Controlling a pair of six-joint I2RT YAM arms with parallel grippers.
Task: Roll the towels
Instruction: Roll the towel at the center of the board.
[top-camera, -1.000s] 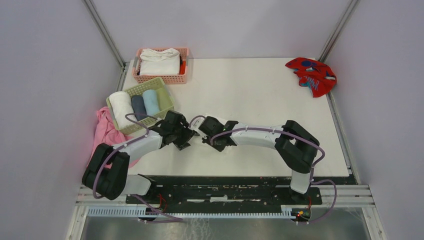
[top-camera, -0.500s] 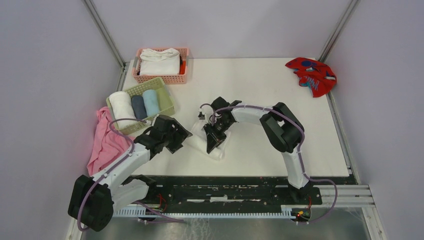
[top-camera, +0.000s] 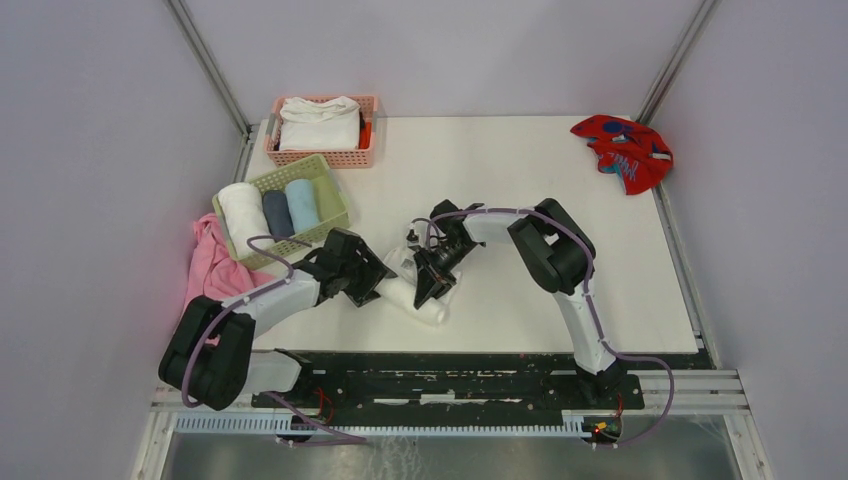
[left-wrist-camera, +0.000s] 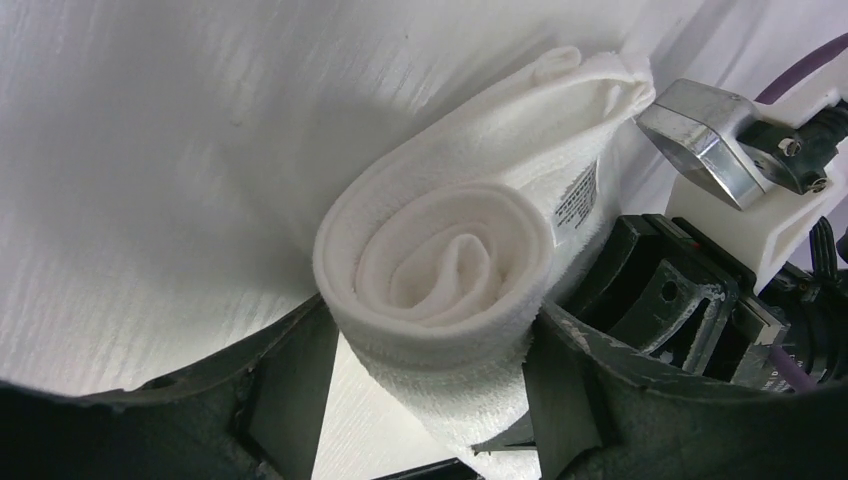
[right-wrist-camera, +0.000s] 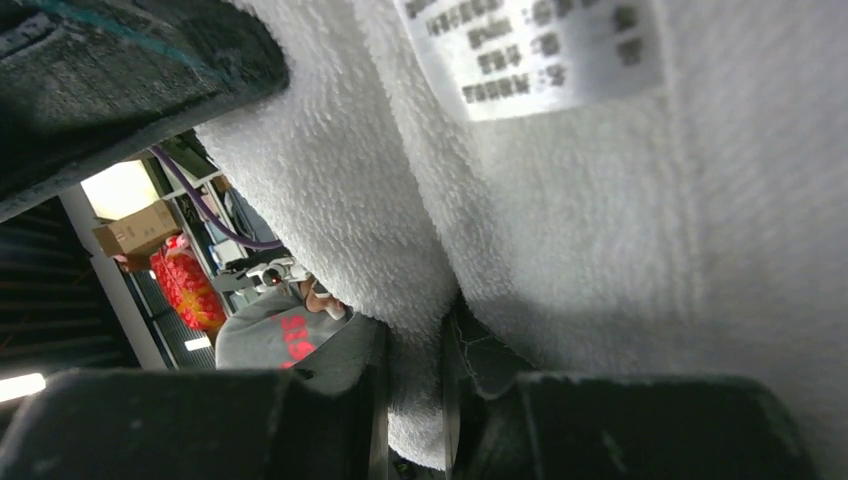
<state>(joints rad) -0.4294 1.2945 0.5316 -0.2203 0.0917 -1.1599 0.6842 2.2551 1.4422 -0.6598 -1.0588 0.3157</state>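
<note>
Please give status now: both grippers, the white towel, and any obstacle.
Left gripper around end of rolled white towel, jaws wide. Right gripper pinching its cloth. Green basket close by, nothing blocking.
</note>
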